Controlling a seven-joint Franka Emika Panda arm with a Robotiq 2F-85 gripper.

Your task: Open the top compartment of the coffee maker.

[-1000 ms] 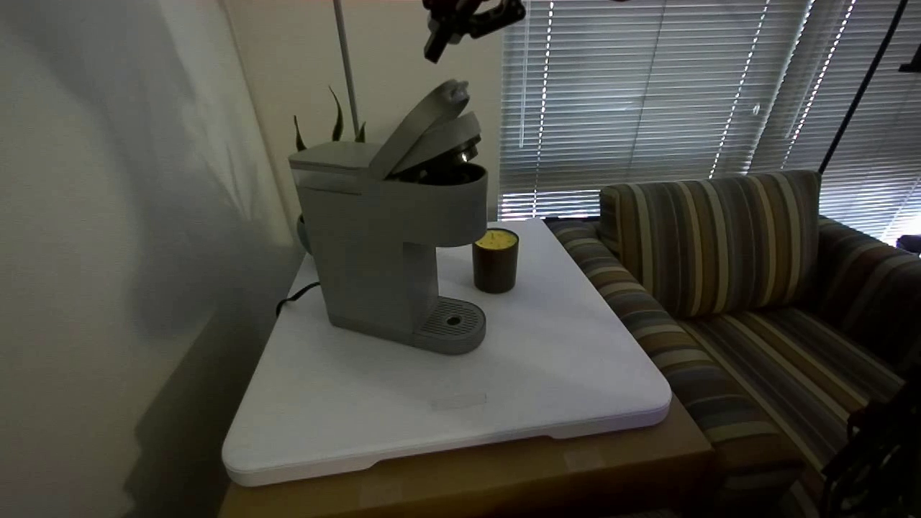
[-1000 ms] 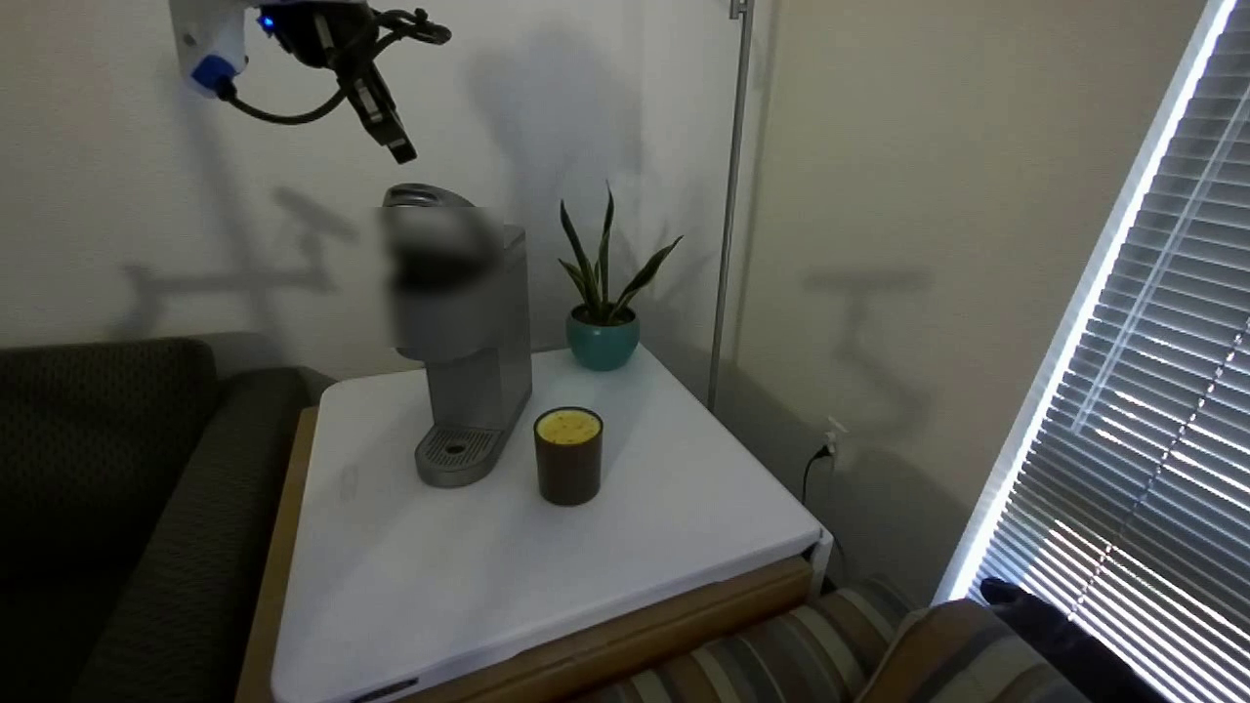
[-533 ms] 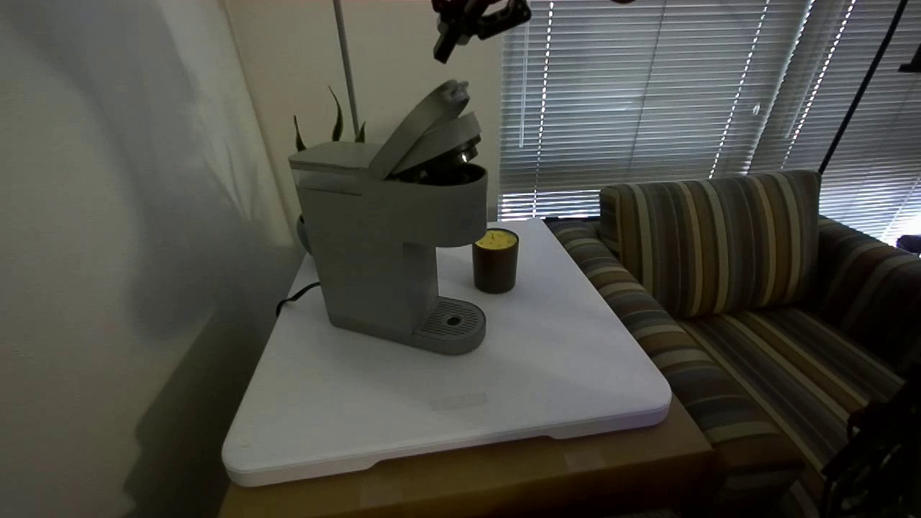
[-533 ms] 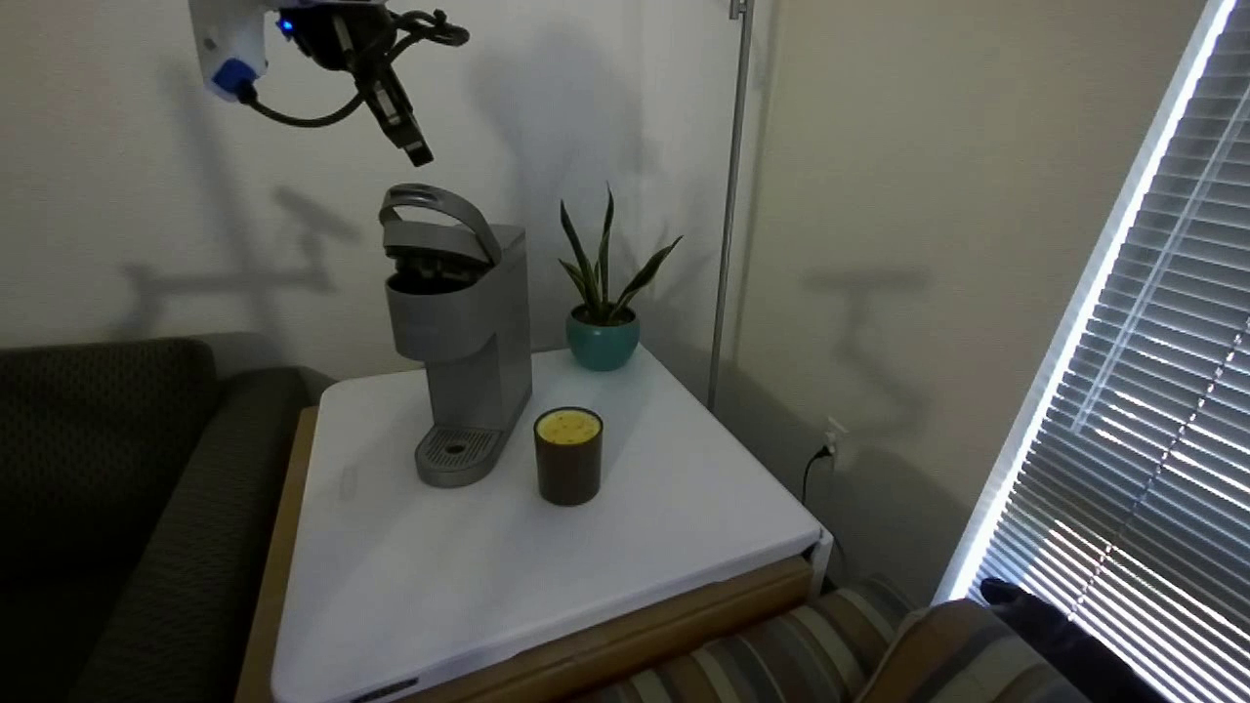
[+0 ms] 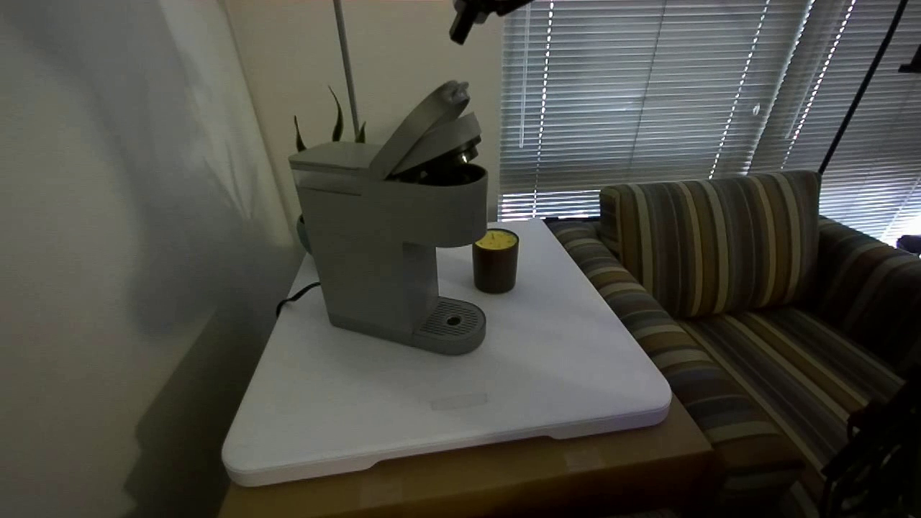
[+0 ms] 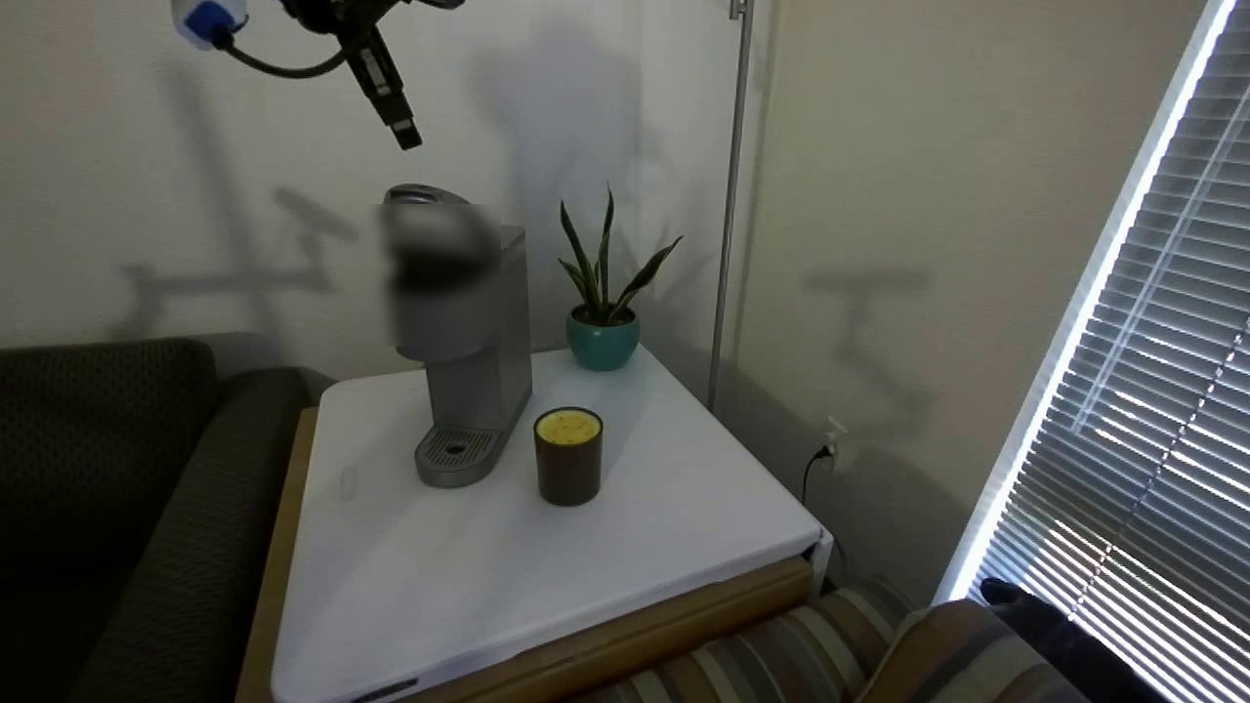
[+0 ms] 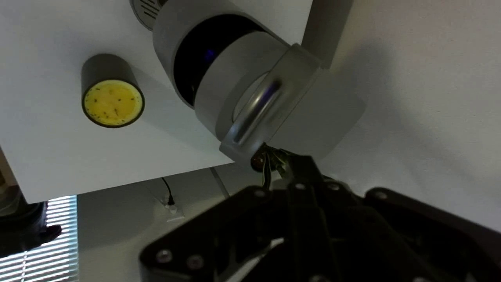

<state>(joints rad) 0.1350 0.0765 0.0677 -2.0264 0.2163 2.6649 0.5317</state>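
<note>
The grey coffee maker (image 5: 374, 252) stands upright on a white table, and it also shows in an exterior view (image 6: 467, 386) and the wrist view (image 7: 172, 39). Its top compartment lid (image 5: 424, 129) is tilted up, with a dark cavity beneath. The raised lid fills the middle of the wrist view (image 7: 238, 74). In an exterior view the lid (image 6: 430, 194) is partly blurred. My gripper (image 5: 460, 32) is above the lid, apart from it. It is also seen in an exterior view (image 6: 406, 135). In the wrist view its fingers (image 7: 306, 166) are together, with nothing visible between them.
A dark cup with a yellow top (image 6: 568, 457) stands on the white table (image 6: 547, 586) beside the coffee maker. A plant in a teal pot (image 6: 603, 342) stands at the table's back corner. A striped armchair (image 5: 709, 244) adjoins the table. Walls stand close behind.
My gripper shifts sideways, then rises farther above the coffee maker in both exterior views. The lid stays tilted up, and the coffee maker and cup have not moved.
</note>
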